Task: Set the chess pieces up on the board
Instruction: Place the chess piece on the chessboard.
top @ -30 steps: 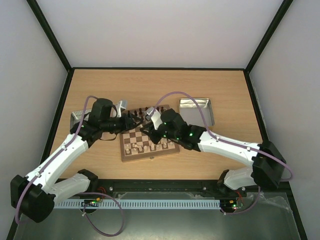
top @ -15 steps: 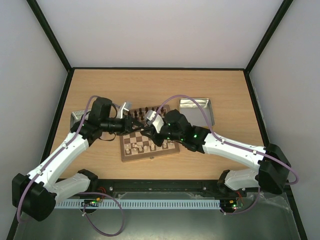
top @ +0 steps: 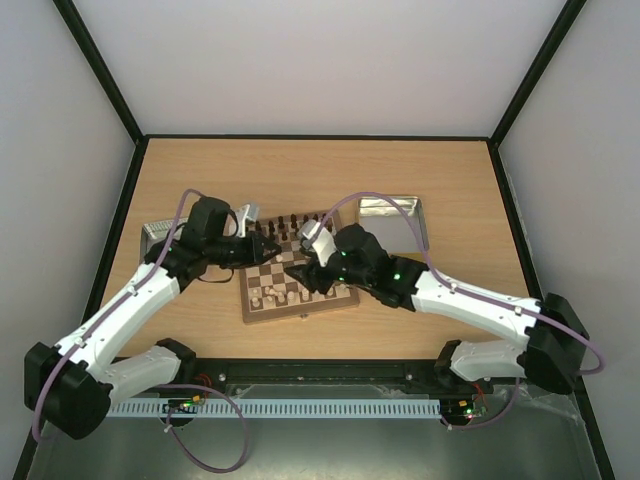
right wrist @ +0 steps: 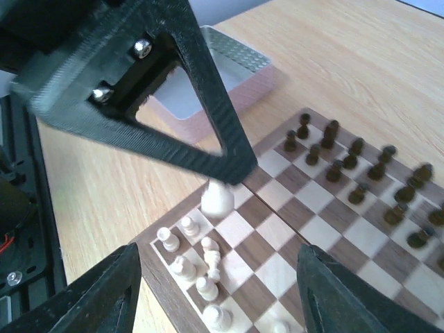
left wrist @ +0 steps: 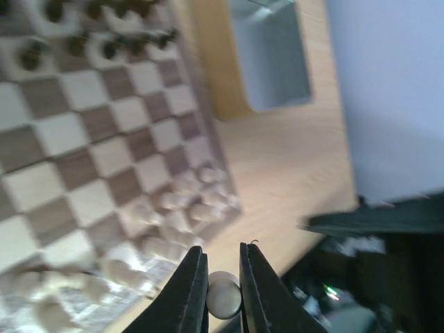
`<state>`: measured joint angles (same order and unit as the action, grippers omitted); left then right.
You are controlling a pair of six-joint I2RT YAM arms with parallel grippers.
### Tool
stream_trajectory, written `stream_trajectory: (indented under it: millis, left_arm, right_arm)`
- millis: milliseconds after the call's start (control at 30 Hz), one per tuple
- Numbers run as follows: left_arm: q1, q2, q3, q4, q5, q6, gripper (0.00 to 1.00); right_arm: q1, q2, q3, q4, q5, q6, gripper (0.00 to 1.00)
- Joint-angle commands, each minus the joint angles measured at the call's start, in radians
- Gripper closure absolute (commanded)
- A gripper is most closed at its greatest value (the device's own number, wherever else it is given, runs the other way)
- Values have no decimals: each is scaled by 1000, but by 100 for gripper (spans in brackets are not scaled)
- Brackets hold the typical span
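Pawn [left wrist: 223,296]: pale, round-headed; we log it bottom centre.
Axis: upright.
Left gripper [left wrist: 222,267]: clamps pawn.
Right gripper [right wrist: 218,277]: spread.

Bench [top: 300,170]: light-wood top, black edge trim. Three items sit directly on it. The board [top: 262,271] is roughly centre and slightly rotated. One square metal tin [top: 395,224] lies open side up, right of the board near its far corner, with a strip of bare wood between them. A second metal tin [top: 150,233] lies left of the board, partly hidden.
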<state>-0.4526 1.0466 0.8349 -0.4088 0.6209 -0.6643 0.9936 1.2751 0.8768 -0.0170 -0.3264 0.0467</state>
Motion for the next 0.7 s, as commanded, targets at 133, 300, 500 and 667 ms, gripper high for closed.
stream_trajectory:
  millis: [133, 300, 500, 667]
  left_arm:
    - [-192, 129, 57, -67, -587, 70, 97]
    - [-344, 281, 93, -81, -802, 65, 97]
    - [-409, 415, 98, -64, -844, 52, 96]
    - [-411, 456, 87, -47, -825, 53, 95]
  right_arm:
    - [-1, -216, -135, -15, 450, 240, 39]
    - [-28, -288, -171, -31, 639, 348, 38]
    - [-69, -328, -195, -24, 658, 376, 37]
    - [-78, -327, -206, -10, 633, 381, 37]
